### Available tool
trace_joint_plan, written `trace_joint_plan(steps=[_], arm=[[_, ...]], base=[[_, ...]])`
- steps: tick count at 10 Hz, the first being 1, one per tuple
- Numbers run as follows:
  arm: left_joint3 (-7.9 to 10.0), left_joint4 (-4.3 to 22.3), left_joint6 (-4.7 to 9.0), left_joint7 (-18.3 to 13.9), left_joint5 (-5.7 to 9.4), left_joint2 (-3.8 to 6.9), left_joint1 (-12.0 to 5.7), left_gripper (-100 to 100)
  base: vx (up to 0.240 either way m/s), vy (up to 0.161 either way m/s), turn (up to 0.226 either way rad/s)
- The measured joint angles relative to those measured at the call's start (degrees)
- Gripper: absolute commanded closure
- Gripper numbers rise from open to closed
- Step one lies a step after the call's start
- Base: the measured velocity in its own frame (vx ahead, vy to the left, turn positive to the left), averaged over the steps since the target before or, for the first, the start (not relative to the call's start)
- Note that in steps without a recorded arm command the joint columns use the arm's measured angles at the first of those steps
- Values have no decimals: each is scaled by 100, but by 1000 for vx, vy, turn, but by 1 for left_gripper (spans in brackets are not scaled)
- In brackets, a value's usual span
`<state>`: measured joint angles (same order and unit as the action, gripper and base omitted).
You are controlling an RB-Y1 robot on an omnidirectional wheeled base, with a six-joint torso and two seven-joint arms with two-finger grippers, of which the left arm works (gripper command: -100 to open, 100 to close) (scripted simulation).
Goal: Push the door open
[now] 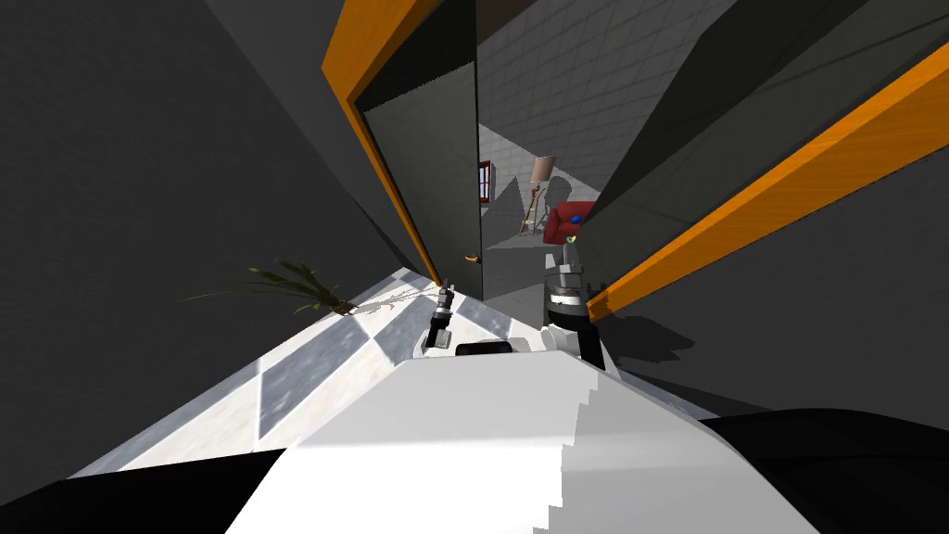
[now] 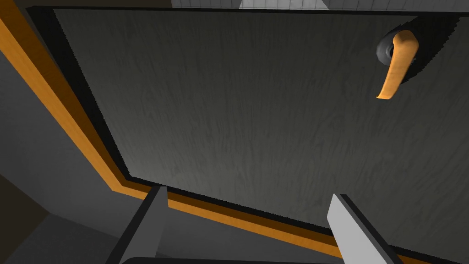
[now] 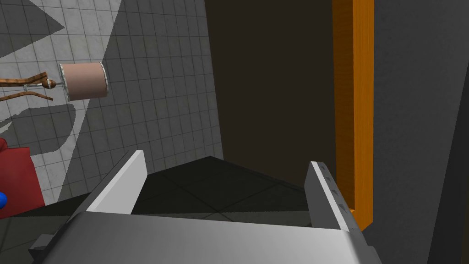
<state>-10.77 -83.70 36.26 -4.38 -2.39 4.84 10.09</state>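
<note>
Dark door [image 2: 252, 114] seen ajar at 12 o'clock. Left gripper [image 2: 247, 192] spread wide, empty, pointed at panel near hinge-side orange frame [image 2: 55, 119]; right gripper [image 3: 226, 158] likewise spread, empty. Risk judged: weak leverage there, fingers [image 2: 151, 220] jammed against frame.

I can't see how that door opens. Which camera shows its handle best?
The left wrist view: the orange handle shows large against the grey door, beyond the open left claw. The head view gives it as a tiny orange speck at the door's edge. The right wrist view looks through the doorway into the room.
</note>
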Motion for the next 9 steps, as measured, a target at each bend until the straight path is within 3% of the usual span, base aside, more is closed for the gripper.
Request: trace_joint_plan(steps=[9], arm=[[-281,1396,278,-201,-168,-3,-594,-100]], base=[[86,49,-19]])
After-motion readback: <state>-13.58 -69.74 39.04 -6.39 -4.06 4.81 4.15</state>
